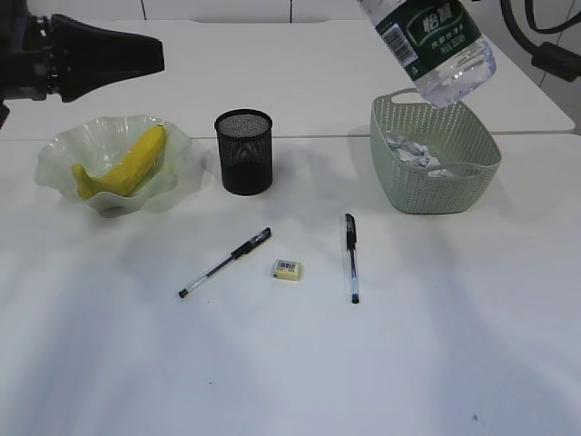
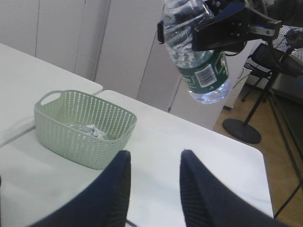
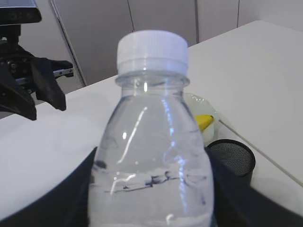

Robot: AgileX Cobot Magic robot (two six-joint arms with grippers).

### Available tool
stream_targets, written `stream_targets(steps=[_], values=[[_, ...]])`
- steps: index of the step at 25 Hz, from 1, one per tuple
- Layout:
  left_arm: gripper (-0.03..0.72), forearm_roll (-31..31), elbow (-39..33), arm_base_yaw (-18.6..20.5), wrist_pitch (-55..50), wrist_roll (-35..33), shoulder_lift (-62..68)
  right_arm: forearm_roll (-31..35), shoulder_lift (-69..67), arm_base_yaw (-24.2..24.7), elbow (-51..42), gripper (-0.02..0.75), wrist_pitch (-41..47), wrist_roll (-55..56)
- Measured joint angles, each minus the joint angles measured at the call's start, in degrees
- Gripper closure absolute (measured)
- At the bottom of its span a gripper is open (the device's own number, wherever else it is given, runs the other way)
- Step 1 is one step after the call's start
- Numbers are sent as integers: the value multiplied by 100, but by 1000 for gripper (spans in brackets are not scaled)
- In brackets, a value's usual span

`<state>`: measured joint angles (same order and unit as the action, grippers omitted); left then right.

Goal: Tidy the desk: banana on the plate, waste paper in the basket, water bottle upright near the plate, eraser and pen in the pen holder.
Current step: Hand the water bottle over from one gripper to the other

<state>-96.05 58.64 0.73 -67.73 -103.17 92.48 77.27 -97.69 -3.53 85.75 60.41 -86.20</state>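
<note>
My right gripper (image 3: 151, 158) is shut on the clear water bottle (image 1: 436, 45) and holds it tilted in the air above the green basket (image 1: 436, 195). The bottle fills the right wrist view (image 3: 151, 94), white cap up. The banana (image 1: 127, 163) lies on the pale glass plate (image 1: 54, 154) at the left. Crumpled waste paper (image 1: 413, 150) lies in the basket. The black mesh pen holder (image 1: 243, 152) stands between plate and basket. Two pens (image 1: 225, 263) (image 1: 350, 257) and a yellow eraser (image 1: 287, 269) lie on the table. My left gripper (image 2: 154, 156) is open and empty, raised high at the far left.
The white table (image 1: 290, 363) has a seam running behind the plate and basket. In the left wrist view a black stand base (image 2: 241, 131) sits on the floor past the table's right edge. The left arm (image 1: 91, 54) hangs above the plate.
</note>
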Motion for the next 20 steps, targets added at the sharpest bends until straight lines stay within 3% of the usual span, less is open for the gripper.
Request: stream_targets(steps=[11, 20], values=[[446, 12, -13, -30, 32, 98, -53, 118, 0, 0, 0, 356, 78, -8], [446, -369, -13, -39, 39, 388, -62, 160, 0, -24, 63, 356, 353, -8]])
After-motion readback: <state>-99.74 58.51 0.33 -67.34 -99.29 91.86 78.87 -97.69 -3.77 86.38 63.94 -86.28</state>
